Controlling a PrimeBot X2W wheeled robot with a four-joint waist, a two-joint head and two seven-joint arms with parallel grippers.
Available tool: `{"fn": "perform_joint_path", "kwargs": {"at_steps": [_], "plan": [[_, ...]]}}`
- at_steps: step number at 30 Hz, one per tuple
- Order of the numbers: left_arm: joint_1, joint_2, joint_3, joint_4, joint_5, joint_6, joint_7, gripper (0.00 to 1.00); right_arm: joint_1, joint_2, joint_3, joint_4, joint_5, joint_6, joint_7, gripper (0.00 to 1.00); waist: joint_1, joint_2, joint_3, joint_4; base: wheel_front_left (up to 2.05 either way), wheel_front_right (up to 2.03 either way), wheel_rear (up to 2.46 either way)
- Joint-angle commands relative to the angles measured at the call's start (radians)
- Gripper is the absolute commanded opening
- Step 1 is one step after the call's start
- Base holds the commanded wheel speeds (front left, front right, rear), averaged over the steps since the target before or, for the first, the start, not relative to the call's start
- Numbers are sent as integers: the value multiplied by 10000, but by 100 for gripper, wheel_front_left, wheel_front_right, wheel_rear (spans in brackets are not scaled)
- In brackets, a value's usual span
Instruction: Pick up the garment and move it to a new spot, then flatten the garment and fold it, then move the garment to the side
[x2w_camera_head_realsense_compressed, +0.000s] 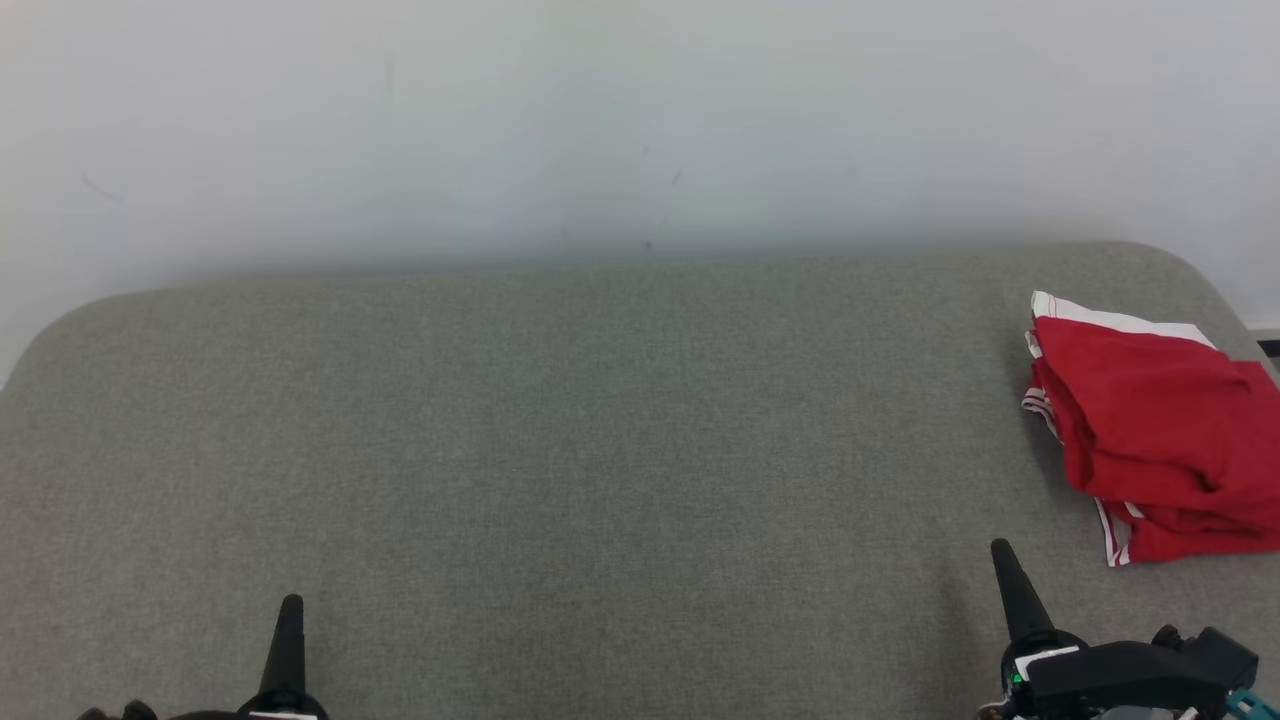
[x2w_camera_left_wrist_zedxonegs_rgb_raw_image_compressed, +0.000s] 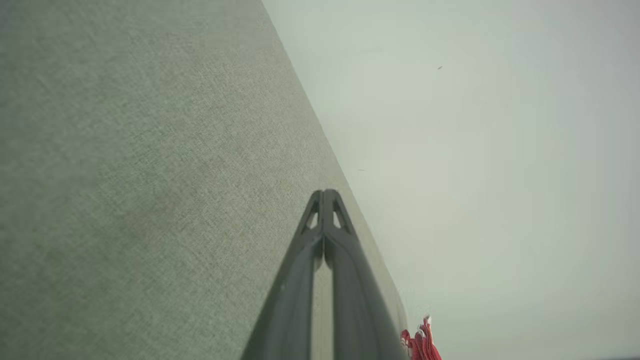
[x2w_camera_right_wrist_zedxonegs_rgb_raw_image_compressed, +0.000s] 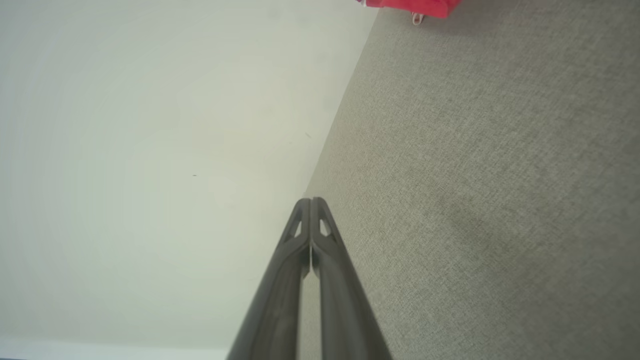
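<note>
Left tool (x2w_camera_head_realsense_compressed: 289, 608) and right tool (x2w_camera_head_realsense_compressed: 1004, 556) at near edge of worktop (x2w_camera_head_realsense_compressed: 600, 420), both pinched shut, holding nothing, probably parked. Garment (x2w_camera_head_realsense_compressed: 1150, 430) lies folded at far right, apart from tools. Looks set aside, task likely done.

soft, even, diffuse light fills all three views, bright yet free of glare, and the pale wall (x2w_camera_head_realsense_compressed: 640, 120) reads flat off-white, greying a little toward the corners. shadows are faint: a dim band lies where the grey padded surface (x2w_camera_head_realsense_compressed: 500, 420) meets the wall, and a soft dark edge sits along the left side of the red garment (x2w_camera_head_realsense_compressed: 1150, 420). in the wrist views the fingers (x2w_camera_left_wrist_zedxonegs_rgb_raw_image_compressed: 295, 300) of the left gripper (x2w_camera_left_wrist_zedxonegs_rgb_raw_image_compressed: 324, 192) and of the right gripper (x2w_camera_right_wrist_zedxonegs_rgb_raw_image_compressed: 311, 200) blur toward the bottom edge, while the fabric weave is crisp mid-frame and softens toward the sides.
</note>
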Motion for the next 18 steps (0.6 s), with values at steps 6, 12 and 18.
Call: {"fn": "perform_joint_path", "kwargs": {"at_steps": [6, 12, 18], "plan": [[-268, 38, 67, -24, -700, -62, 171, 0, -220, 2, -20, -43, 762, 5, 130, 0, -1, 0, 19, 7, 0, 0, 0], [-347, 39, 100, -8, -1248, -99, 292, 0, -283, 3, -28, -33, 1292, 5, 233, 0, -1, 0, 37, 14, 0, 0, 0], [-413, 41, 128, 8, -1653, -127, 408, 0, -337, 3, -33, -24, 1711, 6, 307, 0, -1, 0, 52, 19, 0, 0, 0]]}}
